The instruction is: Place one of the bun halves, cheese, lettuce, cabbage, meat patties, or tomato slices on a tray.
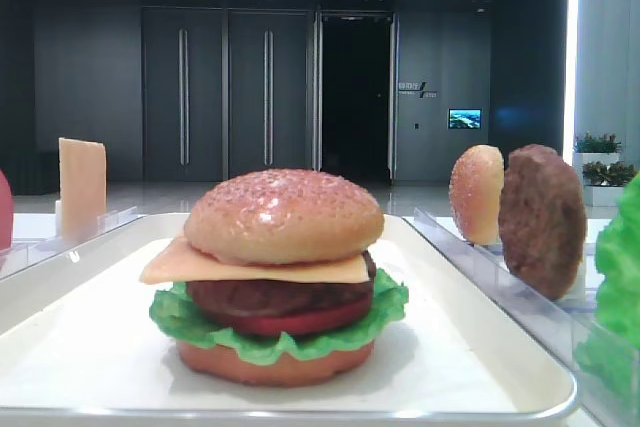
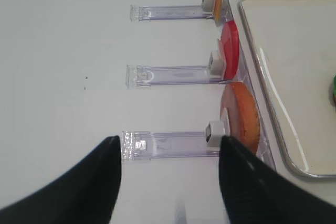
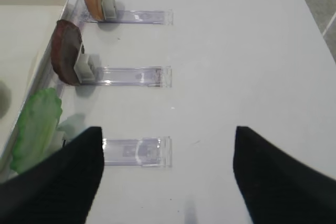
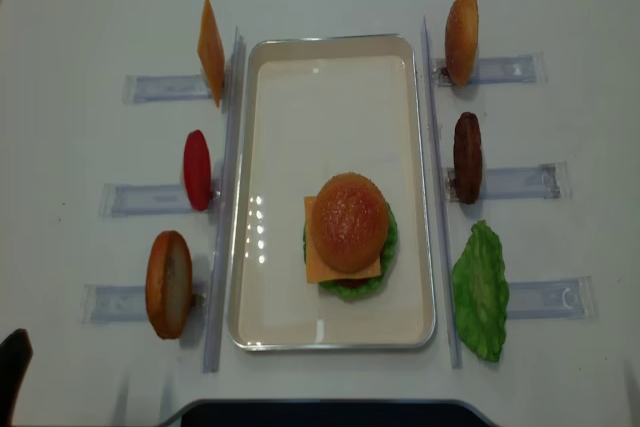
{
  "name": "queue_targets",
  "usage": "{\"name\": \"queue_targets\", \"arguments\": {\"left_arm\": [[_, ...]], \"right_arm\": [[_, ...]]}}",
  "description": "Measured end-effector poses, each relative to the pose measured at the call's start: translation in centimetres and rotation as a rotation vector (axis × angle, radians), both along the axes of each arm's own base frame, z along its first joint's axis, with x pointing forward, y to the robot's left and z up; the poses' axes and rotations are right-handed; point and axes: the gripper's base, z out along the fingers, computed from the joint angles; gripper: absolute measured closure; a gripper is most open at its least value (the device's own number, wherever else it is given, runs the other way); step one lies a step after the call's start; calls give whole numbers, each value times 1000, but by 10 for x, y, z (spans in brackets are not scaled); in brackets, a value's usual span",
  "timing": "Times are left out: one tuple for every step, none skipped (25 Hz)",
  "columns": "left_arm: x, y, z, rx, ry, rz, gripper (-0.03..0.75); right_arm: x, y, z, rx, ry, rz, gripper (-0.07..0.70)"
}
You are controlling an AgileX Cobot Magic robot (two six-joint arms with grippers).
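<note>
Dark doors [image 1: 225, 92] behind white table [image 4: 560, 347]

Golden-brown sesame-speckled bun top [image 4: 347, 220]; white tray [image 4: 290, 127]; green lettuce [image 4: 481, 292]; dark-brown patty [image 4: 467, 157].

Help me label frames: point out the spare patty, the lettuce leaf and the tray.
spare patty [image 4: 467, 157], overhead view, middle of its edge.
lettuce leaf [image 4: 481, 290], overhead view, leaf centre.
tray [image 4: 290, 127], overhead view, bare floor.

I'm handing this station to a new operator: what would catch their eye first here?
The finished burger on the white tray, sesame bun top over cheese, patty, tomato and lettuce. Spare pieces stand in clear racks either side: a red tomato slice on the left, a dark meat patty and a green lettuce leaf on the right.
</note>
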Motion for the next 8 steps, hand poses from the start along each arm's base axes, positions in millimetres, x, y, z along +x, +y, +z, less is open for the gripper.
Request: {"name": "queue_targets", "arguments": {"left_arm": [[0,0,0,0,0,0,262],[0,0,0,0,0,0,262],[0,0,0,0,0,0,262],[0,0,0,0,0,0,262],[0,0,0,0,0,0,262],[0,0,0,0,0,0,262],[0,0,0,0,0,0,262],[0,0,0,0,0,0,262]], "right_arm": [[0,0,0,7,1,-4,111],[0,0,0,13,1,-8,111],[0,0,0,15,1,-9,111],[0,0,0,17,2,-10,111],[0,0,0,17,2,-10,111],[0,0,0,18,2,-11,111],[0,0,0,18,2,-11,111],[0,0,0,18,2,-11,111]]}}
